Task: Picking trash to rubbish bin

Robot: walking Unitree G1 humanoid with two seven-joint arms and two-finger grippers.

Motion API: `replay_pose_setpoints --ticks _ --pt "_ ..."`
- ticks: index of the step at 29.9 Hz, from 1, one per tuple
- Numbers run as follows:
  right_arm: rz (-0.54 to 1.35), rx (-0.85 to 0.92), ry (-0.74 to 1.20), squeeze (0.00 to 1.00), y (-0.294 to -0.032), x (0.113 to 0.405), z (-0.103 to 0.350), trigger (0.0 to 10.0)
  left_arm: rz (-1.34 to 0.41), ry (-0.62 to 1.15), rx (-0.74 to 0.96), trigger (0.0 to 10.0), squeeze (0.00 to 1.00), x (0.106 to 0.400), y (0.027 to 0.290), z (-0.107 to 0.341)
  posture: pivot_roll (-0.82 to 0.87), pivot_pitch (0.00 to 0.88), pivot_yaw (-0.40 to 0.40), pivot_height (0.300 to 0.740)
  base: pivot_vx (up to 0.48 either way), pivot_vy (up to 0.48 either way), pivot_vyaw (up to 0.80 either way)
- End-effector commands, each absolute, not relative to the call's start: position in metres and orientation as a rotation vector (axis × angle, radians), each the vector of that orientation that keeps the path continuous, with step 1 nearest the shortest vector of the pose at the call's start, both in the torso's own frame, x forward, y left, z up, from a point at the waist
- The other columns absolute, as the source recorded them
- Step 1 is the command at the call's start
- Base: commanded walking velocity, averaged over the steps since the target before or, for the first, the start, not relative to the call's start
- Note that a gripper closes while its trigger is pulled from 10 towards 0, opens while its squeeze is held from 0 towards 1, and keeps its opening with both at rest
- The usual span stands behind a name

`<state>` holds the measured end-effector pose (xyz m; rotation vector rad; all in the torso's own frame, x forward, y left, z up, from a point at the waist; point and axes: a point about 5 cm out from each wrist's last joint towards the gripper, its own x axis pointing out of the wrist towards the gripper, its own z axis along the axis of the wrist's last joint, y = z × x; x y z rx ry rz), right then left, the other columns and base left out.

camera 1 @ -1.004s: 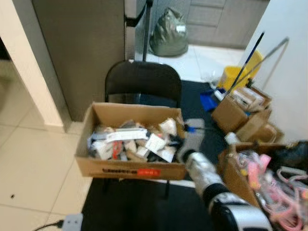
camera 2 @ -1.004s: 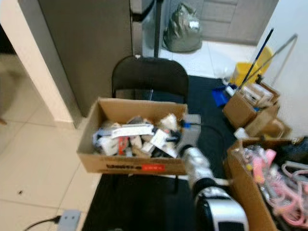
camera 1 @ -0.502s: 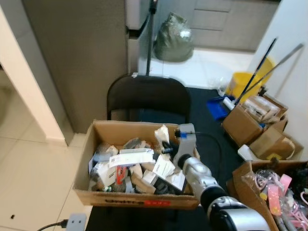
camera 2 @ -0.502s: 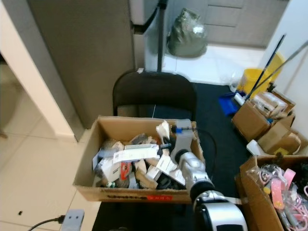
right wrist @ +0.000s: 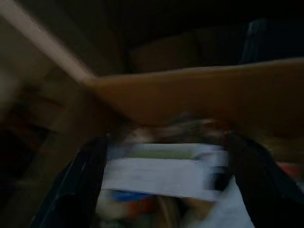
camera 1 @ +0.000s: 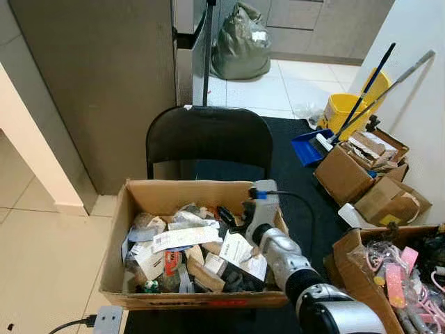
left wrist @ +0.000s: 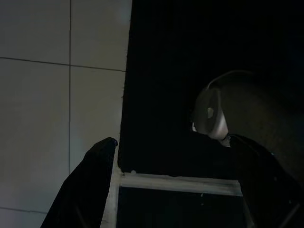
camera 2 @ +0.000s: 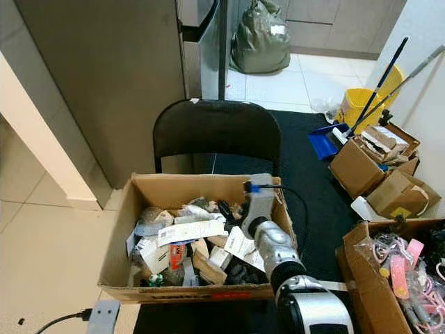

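Note:
A cardboard box (camera 1: 174, 188) full of paper scraps, wrappers and small packets rests on the seat of a black folding chair (camera 1: 208, 136). A long white paper strip (camera 1: 184, 238) lies across the heap. My right arm reaches over the box's right side. Its right gripper (camera 1: 227, 216) sits just above the trash near the middle. In the right wrist view its right gripper (right wrist: 166, 142) is open, the fingers (right wrist: 85, 180) wide apart with nothing between them. My left gripper (left wrist: 172, 140) hangs idle and open over the tiled floor and the edge of a black mat.
A grey-green rubbish bag (camera 1: 240, 45) sits on the floor behind the chair. A yellow bucket (camera 1: 341, 111) with mop handles, a blue dustpan (camera 1: 309, 146) and cardboard boxes (camera 1: 348, 170) crowd the right. A box of pink hangers (camera 1: 389, 278) stands near right; the end of my left arm shows bottom left.
The camera has shifted, so the box now sits lower and nearer. My right gripper has moved from the box's right rim in over the trash and dropped closer to it.

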<state>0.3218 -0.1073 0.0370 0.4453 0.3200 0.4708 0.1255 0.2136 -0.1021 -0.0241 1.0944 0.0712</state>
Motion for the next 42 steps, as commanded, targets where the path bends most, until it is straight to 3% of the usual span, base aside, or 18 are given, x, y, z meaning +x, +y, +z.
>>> replay_pose_setpoints --ticks 1,4,5,8,13,20,24,27,29,33,34,42 --pt "0.556 0.582 0.346 0.00 -0.108 0.311 0.029 10.0 0.073 1.124 -0.041 10.0 0.00 0.118 0.210 -0.105 0.15 0.032 -0.046 0.740 0.000 0.000 0.00" --pt "0.715 0.638 0.374 0.00 -0.111 0.296 0.021 10.0 0.081 1.132 -0.050 10.0 0.00 0.118 0.208 -0.106 0.14 0.035 -0.044 0.740 0.000 0.000 0.00" --pt "0.821 0.618 0.458 0.00 -0.116 0.275 0.005 10.0 0.084 1.142 -0.048 10.0 0.00 0.116 0.209 -0.106 0.14 0.035 -0.041 0.740 -0.352 0.000 0.00" --pt "0.821 0.601 0.514 0.00 -0.120 0.266 -0.004 10.0 0.082 1.144 -0.042 10.0 0.00 0.116 0.209 -0.107 0.14 0.035 -0.039 0.740 -0.372 0.000 0.00" --pt "0.674 0.737 0.694 0.00 -0.141 0.220 -0.042 10.0 0.062 1.149 -0.022 10.0 0.00 0.115 0.207 -0.107 0.13 0.038 -0.025 0.740 -0.392 0.000 0.00" --pt "0.788 0.978 0.643 0.00 -0.149 0.194 -0.043 10.0 0.052 1.153 -0.006 10.0 0.00 0.115 0.209 -0.107 0.12 0.039 -0.016 0.740 -0.394 0.000 0.00" --pt "0.789 1.000 0.637 0.00 -0.152 0.190 -0.044 10.0 0.047 1.153 0.000 10.0 0.00 0.116 0.209 -0.106 0.12 0.038 -0.011 0.740 -0.393 0.000 0.00" --pt "0.758 0.961 0.674 0.00 -0.152 0.188 -0.048 10.0 0.045 1.153 0.002 10.0 0.00 0.116 0.210 -0.106 0.12 0.038 -0.007 0.740 -0.395 0.000 0.00" --pt "0.517 0.763 0.809 0.00 -0.162 0.184 -0.065 10.0 0.044 1.152 0.004 10.0 0.00 0.117 0.210 -0.106 0.12 0.037 -0.008 0.740 -0.394 0.000 0.00" --pt "0.367 0.657 0.864 0.00 -0.173 0.181 -0.072 10.0 0.043 1.152 0.005 10.0 0.00 0.118 0.210 -0.106 0.12 0.037 -0.008 0.740 -0.394 0.000 0.00" --pt "0.192 0.542 0.927 0.00 -0.188 0.173 -0.080 10.0 0.042 1.151 0.006 10.0 0.00 0.118 0.210 -0.106 0.12 0.036 -0.010 0.740 -0.394 0.000 0.00" --pt "0.020 0.356 1.065 0.00 -0.207 0.143 -0.095 10.0 0.044 1.153 0.005 10.0 0.00 0.117 0.210 -0.106 0.13 0.032 -0.016 0.740 -0.393 0.000 0.00"
